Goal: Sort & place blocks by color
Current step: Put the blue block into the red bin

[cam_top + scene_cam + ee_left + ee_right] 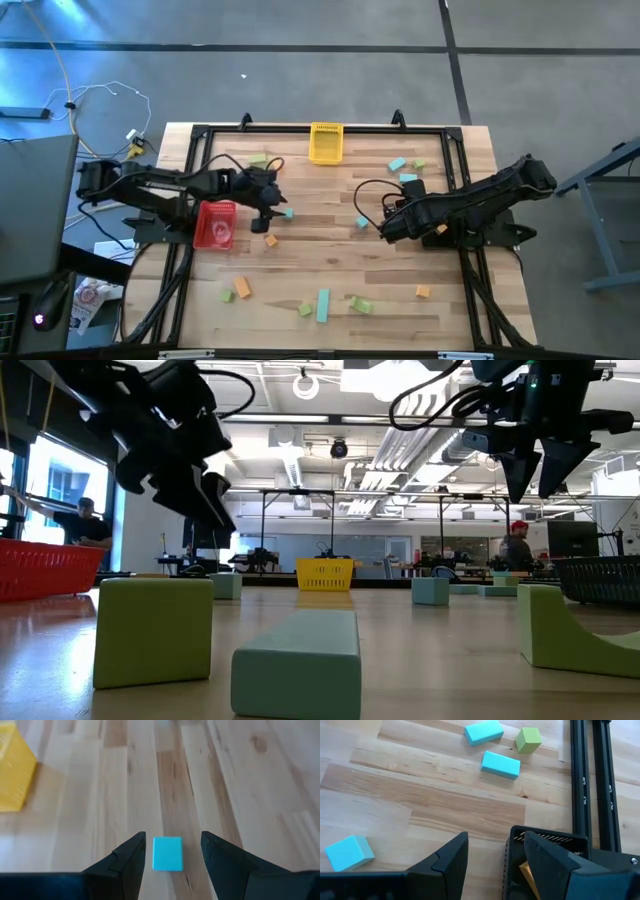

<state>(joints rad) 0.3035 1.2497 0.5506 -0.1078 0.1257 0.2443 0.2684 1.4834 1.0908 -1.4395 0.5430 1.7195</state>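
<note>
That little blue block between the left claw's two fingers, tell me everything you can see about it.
The teal block is a small, plain, solid-coloured cuboid with smooth faces and slightly rounded corners. It lies flat on the wooden table, just right of the red bin. The left gripper hangs above it, open, fingers on either side, not touching it.

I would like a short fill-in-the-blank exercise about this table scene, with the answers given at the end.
1. The block between the open fingers of the left gripper is ____ in colour.
2. The basket at the far edge of the table is ____.
3. The red basket lies under the ____ arm.
4. Inside the black bin below the right gripper lies an ____ block.

Missing words: teal; yellow; left; orange
</note>
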